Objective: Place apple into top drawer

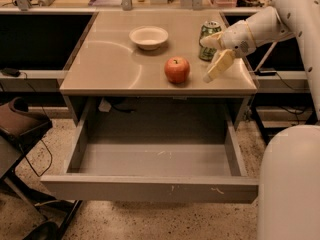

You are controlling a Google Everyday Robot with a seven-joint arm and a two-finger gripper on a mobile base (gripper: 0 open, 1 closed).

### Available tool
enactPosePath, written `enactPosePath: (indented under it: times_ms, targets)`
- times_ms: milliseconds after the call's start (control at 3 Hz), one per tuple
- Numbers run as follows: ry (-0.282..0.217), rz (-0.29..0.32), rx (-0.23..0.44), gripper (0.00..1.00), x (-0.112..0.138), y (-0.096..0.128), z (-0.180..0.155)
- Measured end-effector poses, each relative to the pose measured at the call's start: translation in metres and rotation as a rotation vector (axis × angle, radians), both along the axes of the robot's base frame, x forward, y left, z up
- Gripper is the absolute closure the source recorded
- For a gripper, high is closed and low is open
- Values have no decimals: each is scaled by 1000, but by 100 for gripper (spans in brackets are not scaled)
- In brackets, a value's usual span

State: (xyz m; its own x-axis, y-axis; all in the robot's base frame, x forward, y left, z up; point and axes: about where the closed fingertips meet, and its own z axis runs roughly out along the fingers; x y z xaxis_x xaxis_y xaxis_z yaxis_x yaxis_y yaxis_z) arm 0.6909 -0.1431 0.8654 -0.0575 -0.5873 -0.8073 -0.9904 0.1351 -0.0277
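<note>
the round red-orange apple (177, 69) with its short stem up sits on the tan metal tabletop (110, 64), near the front edge and right of centre, touching nothing. just to its right hangs the cream two-finger gripper (206, 60), low over the table's right side, jaws spread wide apart and holding nothing: one finger reaches left across the front of the green drink can (209, 34), the other slants down-left towards the tabletop, its tip close to the apple but apart from it. the white robot arm (272, 16) comes in from the upper right corner. the can stands upright behind the gripper, near the right rear of the table. a shallow white bowl (148, 37) rests further back, behind and left of the apple, well apart from it. below the tabletop, the wide grey metal top drawer (150, 188) is pulled fully out towards the camera, its scratched flat front nearest, and the apple is not in it. the robot's white body (292, 184) fills the lower right corner, and a brown chair seat (22, 124) shows at the left edge over the speckled floor.
</note>
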Motion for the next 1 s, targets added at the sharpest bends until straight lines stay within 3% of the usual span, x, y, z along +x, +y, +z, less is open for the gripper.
enactPosePath:
  times_ms: [333,667,1000]
  targets:
    - [18,32,-7,0,1,17,-13]
    - [45,107,-7,0,-3,52,-27]
    - [53,118,13,0,3,62,-36]
